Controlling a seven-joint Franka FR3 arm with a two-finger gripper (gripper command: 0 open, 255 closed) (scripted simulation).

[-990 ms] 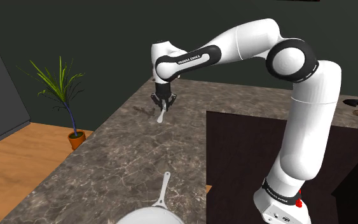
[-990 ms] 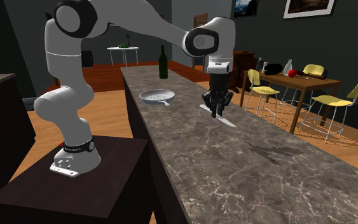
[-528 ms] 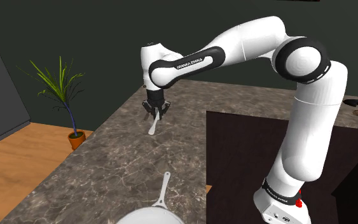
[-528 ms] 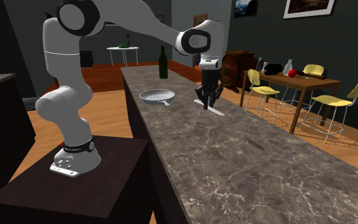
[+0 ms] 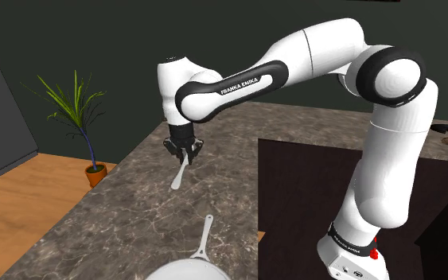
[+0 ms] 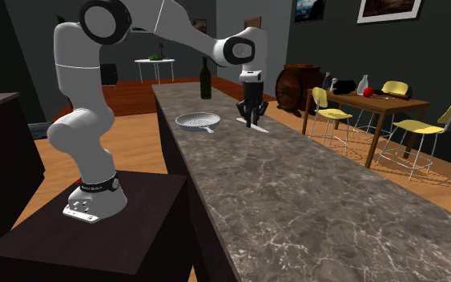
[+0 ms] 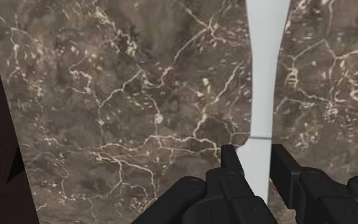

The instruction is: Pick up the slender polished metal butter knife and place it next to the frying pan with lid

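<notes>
Since the earlier frames the gripper (image 5: 183, 151) has travelled along the counter (image 5: 126, 215) toward the pan (image 5: 184, 273), carrying the knife (image 5: 179, 176) with it.

Left to right in the shoulder view:
- A plant (image 5: 75, 111) stands on the floor, off the counter and well away from the fingers.
- The gripper points down.
- The pan lies near the fingers but apart from them, its handle (image 5: 204, 235) turned toward them.
- The stand (image 5: 309, 207) is well apart from the fingers.

Fingers (image 7: 230, 167): closed to a narrow gap and clasping the knife near its middle. The knife lies about level between them, its ends close to the counter. Holding it near the middle probably lets the long piece stay level in transport and then be laid flat beside the pan. Bare counter shows on either side of the handle, so a resting place seems available.

In the second exterior view the gripper (image 6: 252, 118) stands just beside the pan (image 6: 198, 121), with a bottle (image 6: 206, 78) beyond both.

Hard to make out:
- whether the knife touches the counter;
- whether the pan bears a lid.

The pan is cut off by the shoulder view's lower edge. In the wrist view the knife (image 7: 261, 70) runs out of sight ahead of the fingers. It is drawn plain white, and no metal shows.
</notes>
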